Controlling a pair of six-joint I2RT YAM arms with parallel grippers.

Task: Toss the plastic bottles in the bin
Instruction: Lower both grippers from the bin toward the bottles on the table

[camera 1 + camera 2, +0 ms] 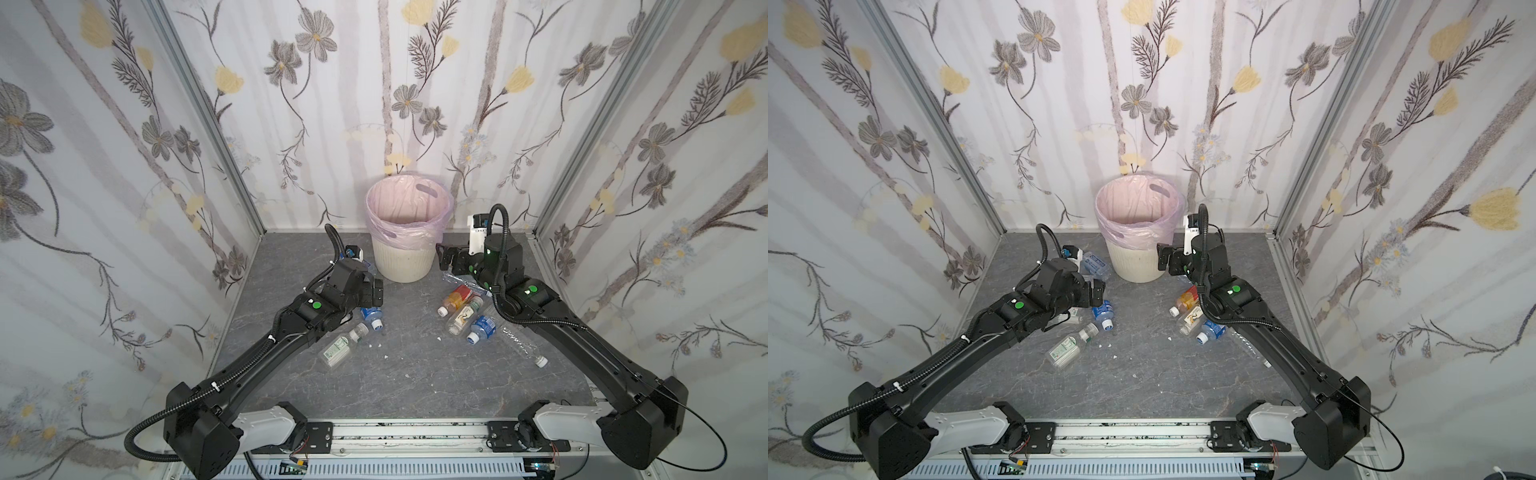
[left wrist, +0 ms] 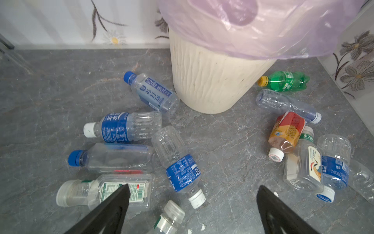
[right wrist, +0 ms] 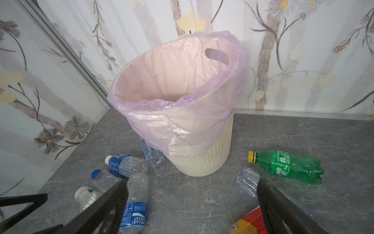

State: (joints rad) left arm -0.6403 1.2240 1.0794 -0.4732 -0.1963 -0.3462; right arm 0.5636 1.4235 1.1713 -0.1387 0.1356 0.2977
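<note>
The bin (image 1: 401, 257) (image 1: 1136, 266) stands upright at the back centre, lined with a pale pink bag, and no bottle shows inside it. Plastic bottles lie on the grey floor on both sides of it. On the left are a blue-labelled one (image 1: 371, 314) and a white-labelled one (image 1: 337, 351). On the right are an orange one (image 1: 455, 300) and a green one (image 3: 287, 166) (image 2: 285, 81). My left gripper (image 1: 376, 293) (image 2: 193, 187) hovers open above the left cluster, holding nothing. My right gripper (image 1: 444, 257) (image 3: 191, 182) is open and empty beside the bin's right wall (image 3: 202, 162).
Flowered walls close in the back and both sides, with aluminium posts (image 1: 208, 112) at the corners. A metal rail (image 1: 407, 434) runs along the front edge. Small white scraps (image 1: 376, 345) lie on the floor between the two bottle clusters.
</note>
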